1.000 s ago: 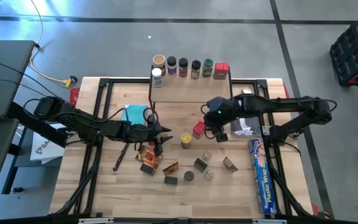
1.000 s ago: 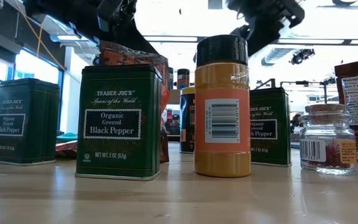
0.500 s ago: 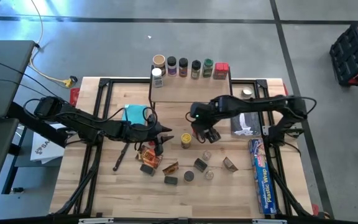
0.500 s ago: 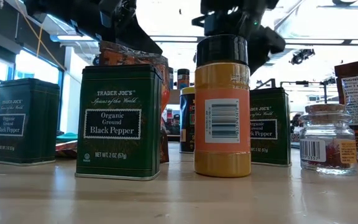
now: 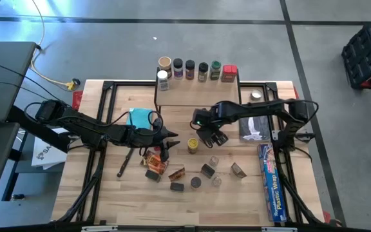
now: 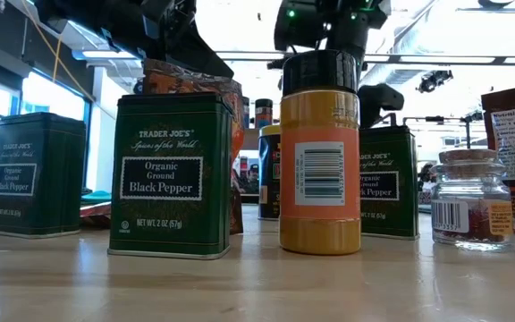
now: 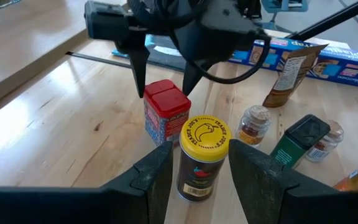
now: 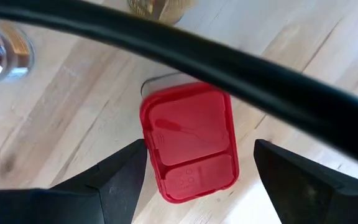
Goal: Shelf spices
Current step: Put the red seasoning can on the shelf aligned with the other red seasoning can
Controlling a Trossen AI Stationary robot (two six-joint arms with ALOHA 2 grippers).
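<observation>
Red-lidded spice box (image 8: pixel 190 142) sits between the right gripper's (image 8: pixel 197 163) spread, non-touching fingers.

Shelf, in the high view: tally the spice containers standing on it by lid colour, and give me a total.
Tan lid: 1
Black lid: 3
Green lid: 1
White lid: 1
Red box: 1
Total on the shelf: 7

— What sits under my right pincer (image 8: pixel 194 163)?
— A bright red plastic box (image 8: pixel 190 141), on the pale wooden desk (image 8: pixel 61 112).
— And my left?
— A yellow-lidded round jar (image 7: pixel 202 155), black label.
</observation>
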